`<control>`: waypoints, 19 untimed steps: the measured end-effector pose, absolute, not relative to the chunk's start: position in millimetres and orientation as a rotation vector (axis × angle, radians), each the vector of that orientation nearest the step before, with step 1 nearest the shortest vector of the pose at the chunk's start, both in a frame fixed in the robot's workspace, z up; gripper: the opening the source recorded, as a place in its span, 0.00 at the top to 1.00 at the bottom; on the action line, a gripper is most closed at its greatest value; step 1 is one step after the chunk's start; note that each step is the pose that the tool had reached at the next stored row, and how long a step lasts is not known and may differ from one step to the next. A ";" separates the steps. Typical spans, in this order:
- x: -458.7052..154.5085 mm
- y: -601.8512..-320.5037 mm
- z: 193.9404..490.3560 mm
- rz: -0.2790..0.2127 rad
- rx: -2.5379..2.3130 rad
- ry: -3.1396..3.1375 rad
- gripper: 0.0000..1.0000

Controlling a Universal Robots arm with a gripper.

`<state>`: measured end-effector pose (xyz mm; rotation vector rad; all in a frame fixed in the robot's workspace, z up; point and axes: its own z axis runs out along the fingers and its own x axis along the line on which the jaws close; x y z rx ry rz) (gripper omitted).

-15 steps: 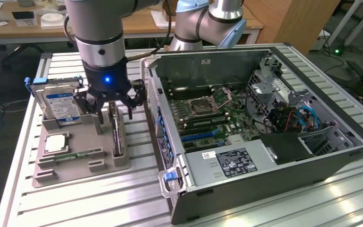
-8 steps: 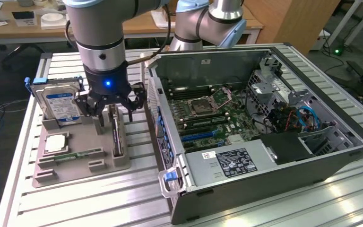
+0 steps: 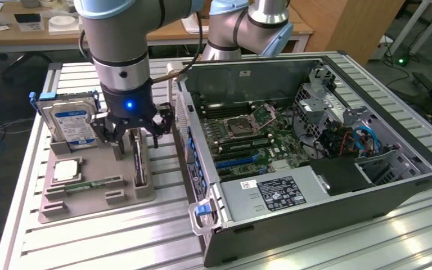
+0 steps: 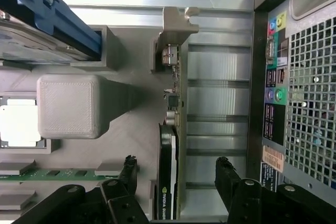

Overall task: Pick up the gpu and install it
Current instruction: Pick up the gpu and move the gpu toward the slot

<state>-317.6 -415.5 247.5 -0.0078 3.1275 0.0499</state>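
Note:
The gpu (image 3: 137, 163) is a thin dark card standing on edge in a slot of the grey holder tray (image 3: 88, 197). In the wrist view the gpu (image 4: 168, 156) appears edge-on, its silvery bracket end (image 4: 176, 30) at the far end of the slot. My gripper (image 3: 133, 134) hangs directly over the card and is open. Its black fingers (image 4: 128, 169) stand on either side of the card with a gap on each side, gripper (image 4: 177, 172) touching nothing.
The tray also holds a silver hard drive (image 3: 71, 121) with a blue-white label, a processor chip (image 3: 66, 169) and a green memory stick (image 3: 92, 184). The open computer case (image 3: 306, 163) lies close on the exterior view's right; its rear panel (image 4: 304, 103) is beside the card.

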 end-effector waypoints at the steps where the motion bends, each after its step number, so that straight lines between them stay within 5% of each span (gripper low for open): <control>1: -317.5 -415.5 246.0 0.050 -0.008 3.128 0.29; 19: -321.1 -415.5 215.0 0.045 -0.003 3.128 0.29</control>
